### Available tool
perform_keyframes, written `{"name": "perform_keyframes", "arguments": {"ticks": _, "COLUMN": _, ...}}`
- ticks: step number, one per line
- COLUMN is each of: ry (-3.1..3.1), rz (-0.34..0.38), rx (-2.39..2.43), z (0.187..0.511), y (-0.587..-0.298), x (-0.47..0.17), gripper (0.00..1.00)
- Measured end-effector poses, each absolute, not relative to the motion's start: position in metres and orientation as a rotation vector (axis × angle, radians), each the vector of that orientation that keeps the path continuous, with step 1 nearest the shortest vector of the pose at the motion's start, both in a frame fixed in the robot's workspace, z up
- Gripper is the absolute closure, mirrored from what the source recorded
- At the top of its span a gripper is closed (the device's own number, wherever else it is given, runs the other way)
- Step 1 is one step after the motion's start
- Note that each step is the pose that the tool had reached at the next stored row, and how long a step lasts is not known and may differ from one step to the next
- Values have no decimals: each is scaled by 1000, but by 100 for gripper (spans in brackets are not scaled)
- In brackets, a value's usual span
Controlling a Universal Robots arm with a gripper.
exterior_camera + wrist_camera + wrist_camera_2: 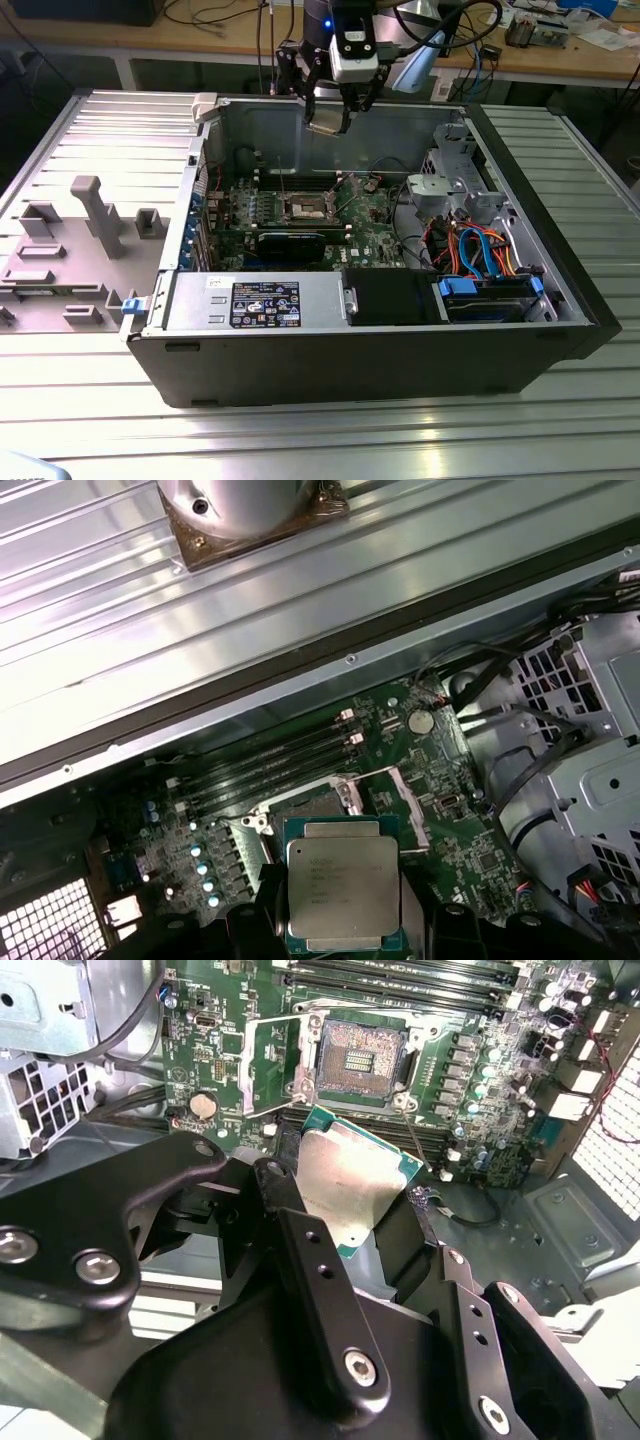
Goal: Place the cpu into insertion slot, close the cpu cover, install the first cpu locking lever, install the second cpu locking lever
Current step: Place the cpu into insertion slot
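Note:
My gripper [328, 120] hangs above the open computer case, over its back wall, shut on the cpu [325, 126]. In both wrist views the cpu [350, 1182] [343, 885] is a silver-topped square chip with a green edge, clamped between black fingers [283, 1195]. The insertion slot [358, 1058] [304, 208] lies well below it on the green board, its dark pin field bare. The cpu cover [272, 1065] stands swung open beside the slot. A thin metal lever [412, 1128] sticks up along the slot's edge. In the first wrist view the chip hides much of the slot [312, 805].
Long memory slots [400, 980] run beside the socket. A silver drive cage [445, 185] with orange and blue cables [478, 250] fills the case at the exterior view's right. A silver power supply [265, 300] lines the front wall. A grey fixture block [70, 250] sits outside the case.

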State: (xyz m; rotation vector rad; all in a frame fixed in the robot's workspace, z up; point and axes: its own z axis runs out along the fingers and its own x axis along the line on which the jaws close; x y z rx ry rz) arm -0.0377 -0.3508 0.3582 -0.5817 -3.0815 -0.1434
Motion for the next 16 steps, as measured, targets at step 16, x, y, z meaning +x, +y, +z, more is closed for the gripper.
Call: {"name": "perform_keyframes", "arguments": {"ticks": 16, "ry": -3070, "rz": -143, "rx": -650, "z": 358, "y": -351, "x": -38, "gripper": 45}}
